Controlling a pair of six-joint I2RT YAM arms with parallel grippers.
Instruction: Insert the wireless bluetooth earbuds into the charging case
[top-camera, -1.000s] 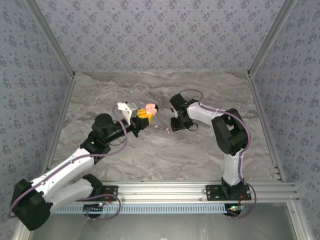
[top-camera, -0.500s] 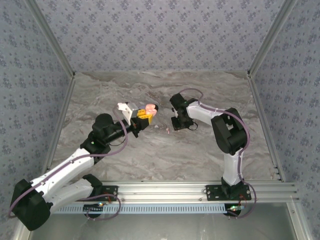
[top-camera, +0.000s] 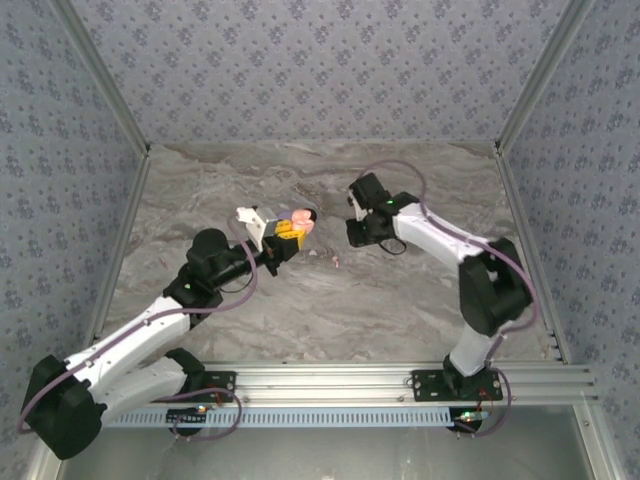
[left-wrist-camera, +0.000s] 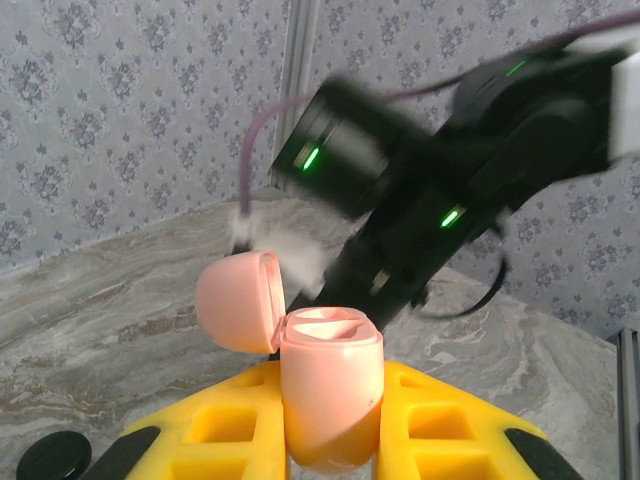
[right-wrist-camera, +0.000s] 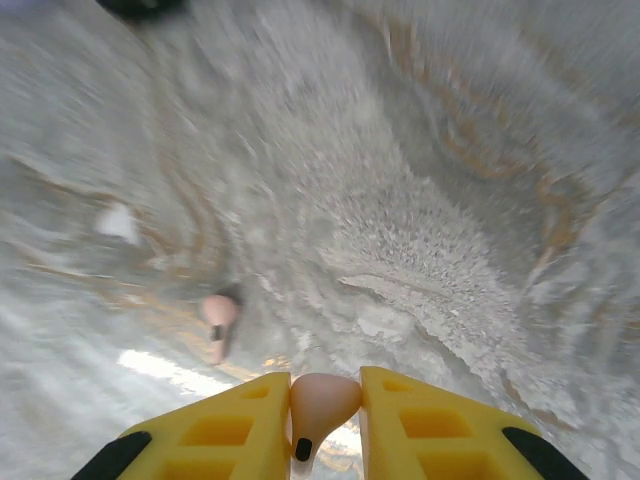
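Note:
My left gripper is shut on a pale pink charging case, held upright with its lid flipped open to the left and its two sockets showing. In the top view that case sits at the left gripper's tip above mid-table. My right gripper is shut on one pink earbud, lifted off the marble. A second pink earbud lies on the table below it, also seen as a small speck, the earbud. The right gripper hangs a short way right of the case.
The marble tabletop is bounded by patterned walls and metal frame rails. A small white fleck lies on the marble left of the loose earbud. The right arm's black wrist looms just behind the open case.
The right gripper closed on an earbud and rose from the table, shifting up and slightly right; its arm swung outward. The left arm and case stayed still.

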